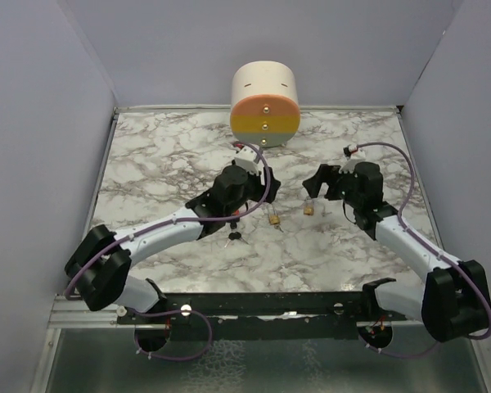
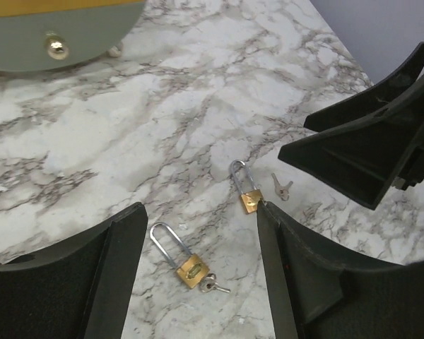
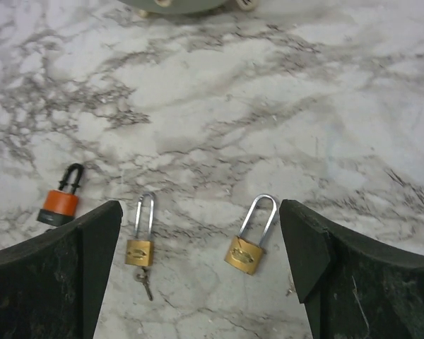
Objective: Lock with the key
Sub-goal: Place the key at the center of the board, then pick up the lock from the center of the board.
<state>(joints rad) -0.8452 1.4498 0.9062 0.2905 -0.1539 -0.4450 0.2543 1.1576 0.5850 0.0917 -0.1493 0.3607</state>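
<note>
Black rail point(image 1: 254, 304): nearest the top camera, along the near edge; the left arm point(image 1: 159, 229) and right arm point(image 1: 409, 237) reach out from it.
Tabletop point(image 1: 164, 155): white marble with grey veins, walled on three sides.
Drawer unit point(image 1: 264, 102): round-backed, at the middle of the far edge; its front is banded orange, yellow and green, with small brass knobs.
Left tool point(image 2: 198, 212): fingers stand well apart and grip nothing; it hangs above the tabletop.
Right tool point(image 3: 200, 208): fingers spread wide, nothing between them but bare marble and the two brass padlocks below; it faces the left tool across the middle.
Keyed padlock point(image 2: 187, 267): brass, flat near the tabletop's middle, shackle pointing toward the drawer unit; it shows between the left tool's fingers, untouched.
Second brass padlock point(image 2: 249, 192): flat, near the keyed one on its right, apart from it.
Orange padlock point(image 3: 60, 203): black shackle, lying left of the keyed padlock.
Key point(image 2: 213, 285): sticks out of the keyed padlock's bottom.
Loose keys point(image 2: 281, 187): a small pair just beside the second brass padlock.
Shackles: latched or not, cannot tell.
</note>
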